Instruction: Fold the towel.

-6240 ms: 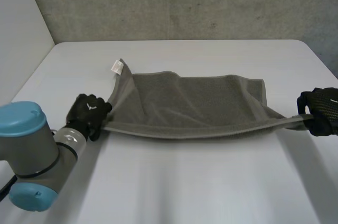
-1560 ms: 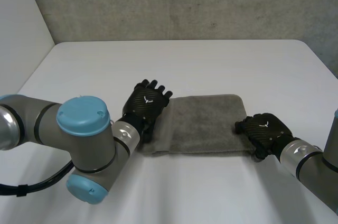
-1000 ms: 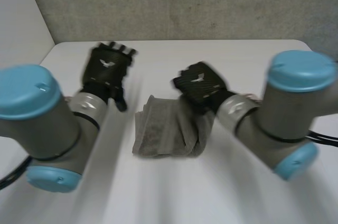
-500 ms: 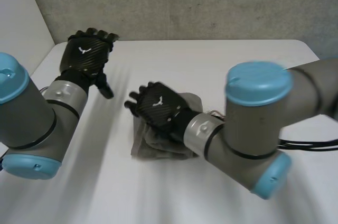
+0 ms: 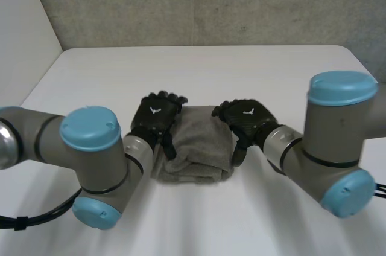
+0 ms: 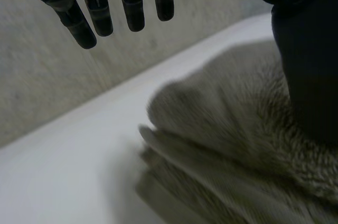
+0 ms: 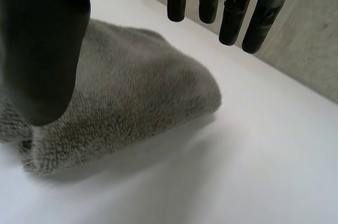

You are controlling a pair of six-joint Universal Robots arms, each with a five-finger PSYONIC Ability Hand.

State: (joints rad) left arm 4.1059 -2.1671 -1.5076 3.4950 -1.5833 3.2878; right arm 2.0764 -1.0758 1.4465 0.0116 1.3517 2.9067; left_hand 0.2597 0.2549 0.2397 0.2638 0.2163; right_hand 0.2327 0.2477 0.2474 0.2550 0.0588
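Though it rests at the left edge of the towel (image 5: 200, 147), the left hand (image 5: 155, 114) grasps nothing — its fingers (image 6: 132, 10) are straight and released. The grey towel lies folded into a thick, small bundle on the middle of the white table (image 5: 199, 69), between both hands. At its right edge the right hand (image 5: 246, 117) is likewise released — fingers (image 7: 232, 15) straight, thumb beside the cloth.
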